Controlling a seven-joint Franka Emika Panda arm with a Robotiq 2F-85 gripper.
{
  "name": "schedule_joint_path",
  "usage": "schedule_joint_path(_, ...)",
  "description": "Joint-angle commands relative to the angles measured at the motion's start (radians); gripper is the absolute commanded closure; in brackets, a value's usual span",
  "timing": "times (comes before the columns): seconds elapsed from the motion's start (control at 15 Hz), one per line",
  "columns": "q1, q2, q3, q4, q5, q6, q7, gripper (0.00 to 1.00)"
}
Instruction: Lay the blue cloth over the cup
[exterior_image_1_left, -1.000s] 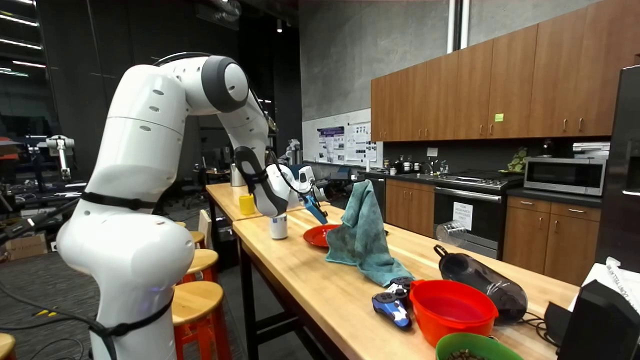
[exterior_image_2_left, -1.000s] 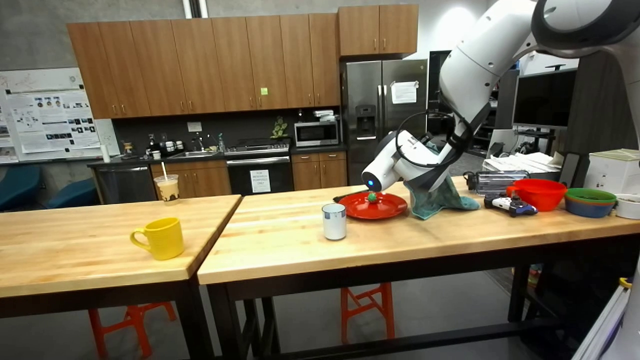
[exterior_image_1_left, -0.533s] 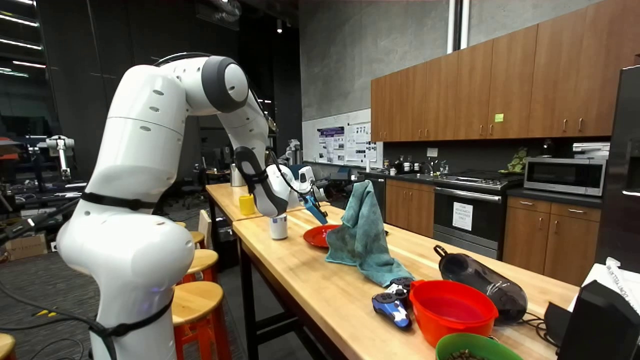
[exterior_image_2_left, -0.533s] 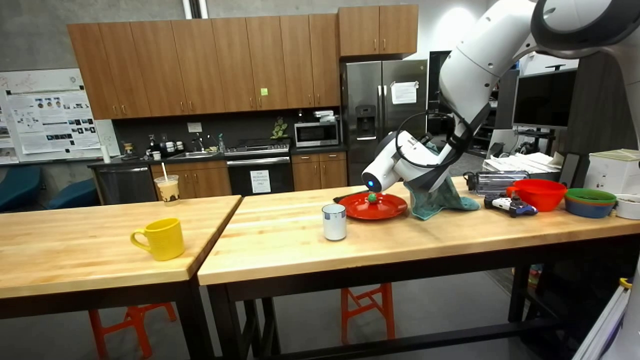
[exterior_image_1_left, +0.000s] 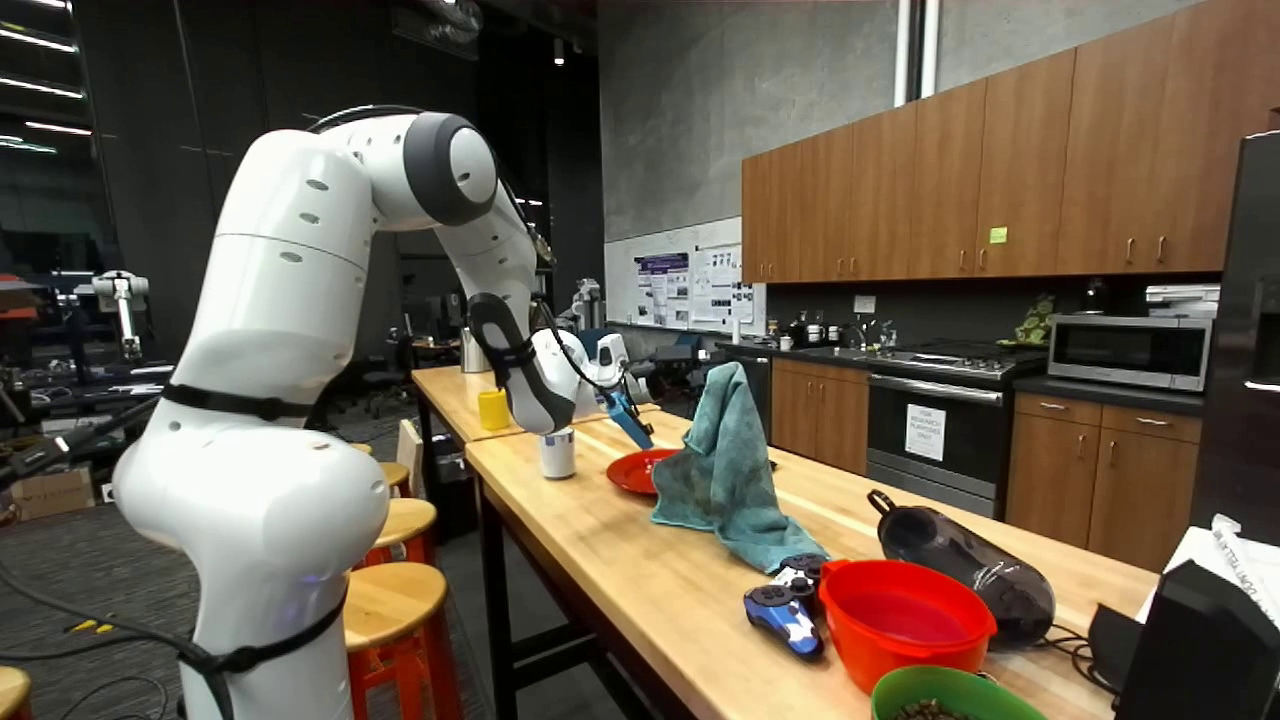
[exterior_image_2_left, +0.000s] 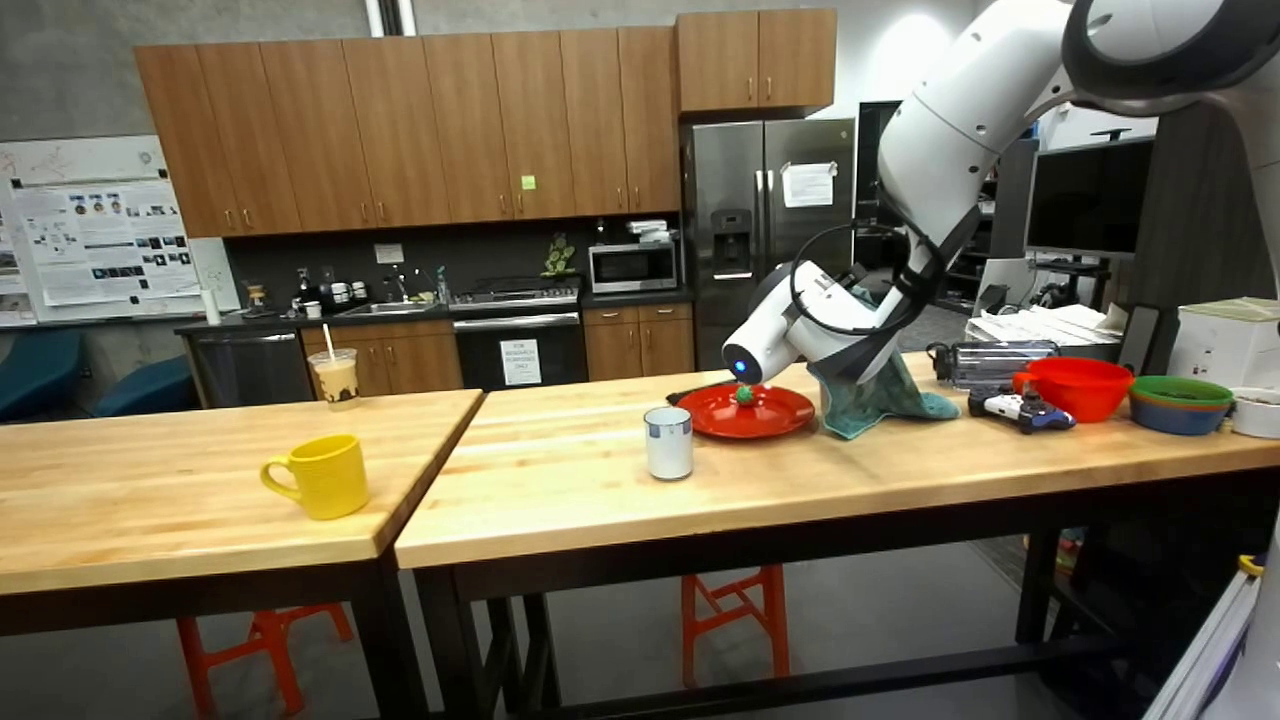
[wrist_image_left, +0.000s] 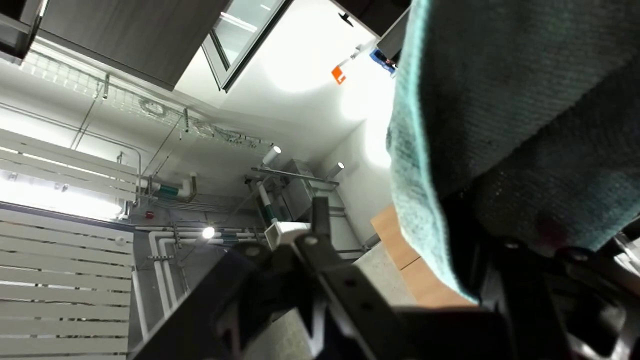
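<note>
Cup (exterior_image_2_left: 669, 445) is standing across the red plate (exterior_image_2_left: 755, 425) from the blue cloth (exterior_image_1_left: 722, 470); gripper (wrist_image_left: 390, 215) is sitting at the cloth, jaws apart; carry is probably needing to cross the plate.

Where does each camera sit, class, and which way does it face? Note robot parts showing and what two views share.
An exterior view: near the arm, which looms at left, looking along the table.
An exterior view: off the table's long side, facing wooden cabinets; the arm at upper right.
Wrist view: on the arm, apparently tipped upward toward pipes; the gripper at bottom, blue cloth at right.
Both exterior views share the white cup and red plate.
</note>
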Motion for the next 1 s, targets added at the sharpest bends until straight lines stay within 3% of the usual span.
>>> schedule_joint_path(0.0, -0.013, -0.058, 0.003, -0.01, 0.041, 0.051, -0.011, 0.09)
schedule_joint_path(0.07, -0.014, -0.068, 0.001, -0.007, 0.054, 0.053, -0.013, 0.03)
schedule_joint_path(0.2, -0.02, -0.097, -0.003, -0.007, 0.092, 0.062, -0.009, 0.0)
schedule_joint_path(0.93, -0.047, -0.233, -0.052, -0.008, 0.239, 0.068, 0.021, 0.0)
